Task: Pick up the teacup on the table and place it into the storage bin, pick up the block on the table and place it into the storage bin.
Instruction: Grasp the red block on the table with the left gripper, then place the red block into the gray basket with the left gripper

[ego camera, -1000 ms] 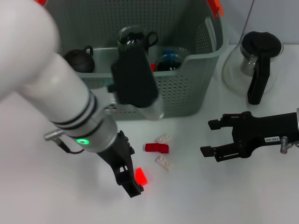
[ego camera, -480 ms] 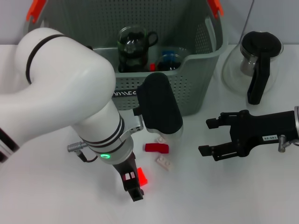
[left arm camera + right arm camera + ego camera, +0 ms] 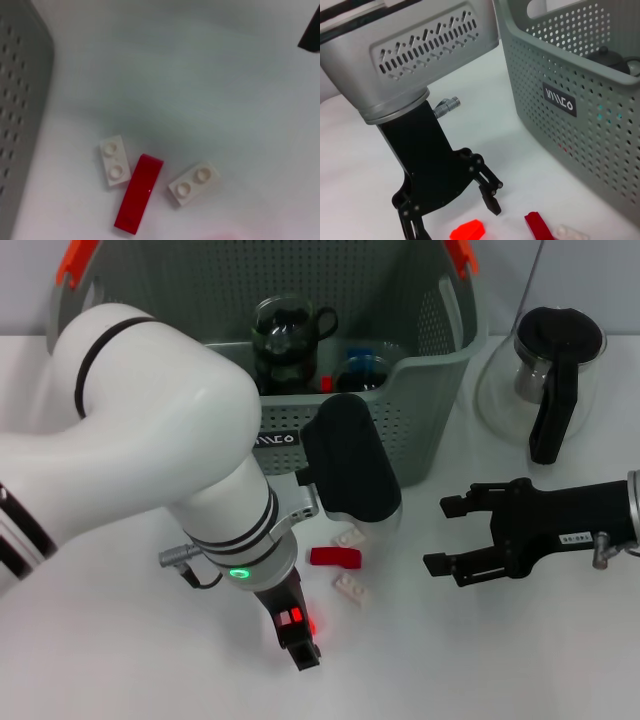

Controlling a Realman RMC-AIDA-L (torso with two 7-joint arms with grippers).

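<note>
Between the spread fingers of the left gripper sits the red block on the table, so it should descend straight and close evenly around it.

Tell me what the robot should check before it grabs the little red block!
1. Left gripper open: ok, its fingers are spread in the right wrist view.
2. Left gripper over the small red block: ok, the block lies between its fingers.
3. Block gripped yet: not ok, it rests on the table, fingers not closed.
4. Neighbours clear: ok, the long red block and two white bricks lie apart from it.
5. Storage bin has room: cannot tell, glassware already sits inside.
6. Right gripper out of the way: ok, open and off to the side.
</note>
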